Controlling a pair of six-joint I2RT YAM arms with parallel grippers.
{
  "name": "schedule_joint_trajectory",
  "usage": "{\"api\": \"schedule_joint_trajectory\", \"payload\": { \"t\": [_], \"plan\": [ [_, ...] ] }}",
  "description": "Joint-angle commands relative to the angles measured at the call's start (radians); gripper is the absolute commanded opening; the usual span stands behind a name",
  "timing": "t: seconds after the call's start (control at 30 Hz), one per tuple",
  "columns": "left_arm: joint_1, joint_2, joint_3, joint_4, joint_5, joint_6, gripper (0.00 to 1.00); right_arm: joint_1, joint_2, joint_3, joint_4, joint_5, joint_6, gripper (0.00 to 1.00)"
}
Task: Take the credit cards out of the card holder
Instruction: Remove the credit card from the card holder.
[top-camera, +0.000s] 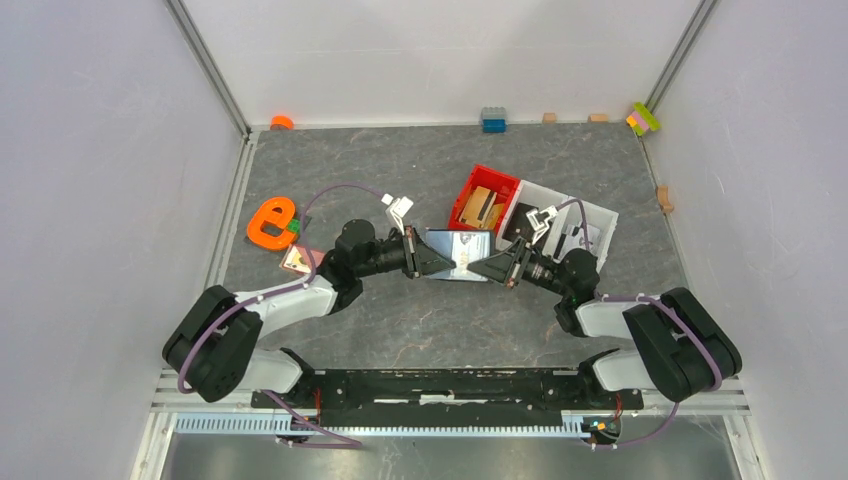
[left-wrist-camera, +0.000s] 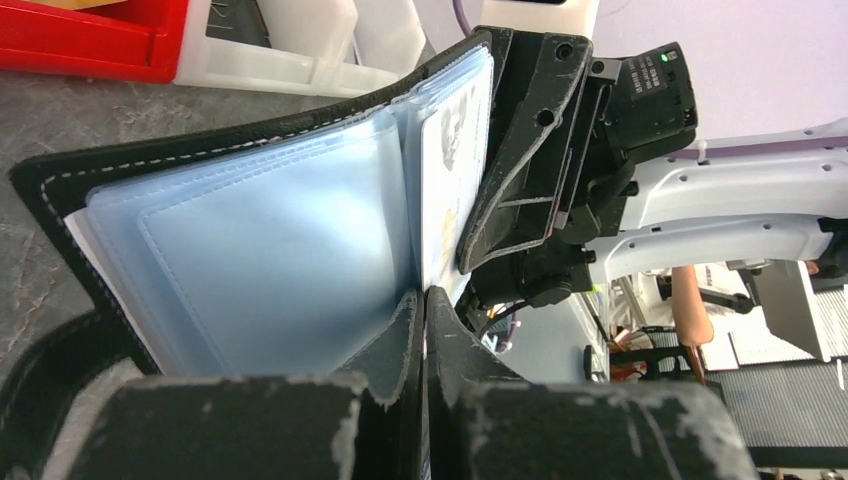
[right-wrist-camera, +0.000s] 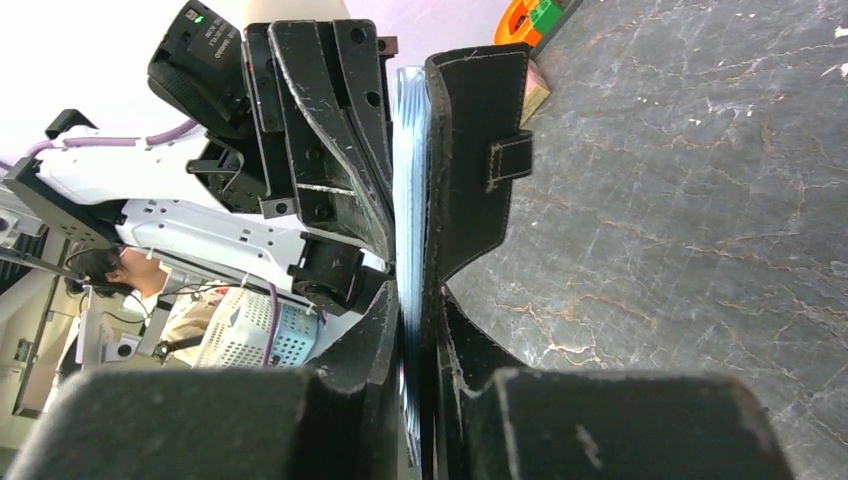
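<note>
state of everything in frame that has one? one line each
Black folding leather card holder: open, clamped from both sides.
Pinkish-copper card: out, flat on the table.
Printed greyish-white card: inside the holder.
Left gripper: jaws shut on the card holder.
Right gripper: jaws shut on the card holder.
Red plastic bin: holding tan wooden blocks.

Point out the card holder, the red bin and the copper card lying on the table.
card holder (top-camera: 457, 243): top external view, its open pale inside.
red bin (top-camera: 463, 203): top external view, its left wall.
copper card (top-camera: 296, 259): top external view, its face.
</note>
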Motion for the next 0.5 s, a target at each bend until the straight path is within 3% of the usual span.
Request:
{"api": "schedule_joint_trajectory", "payload": {
  "t": [0.0, 0.33, 0.47],
  "plan": [
    [0.045, -0.051, -0.011, 0.059, 0.005, -0.037, 0.02, -0.031, -0.019, -0.034, 0.145, -0.006, 0.036, 0.09],
    [0.066, -0.093, -0.025, 0.016, -0.025, -0.020, 0.02, -0.041, -0.004, -0.042, 0.194, -0.014, 0.068, 0.07],
    [0.063, -0.038, -0.003, 0.049, 0.040, -0.032, 0.24, -0.041, 0.010, -0.042, 0.225, -0.020, 0.084, 0.06]
  ]
}}
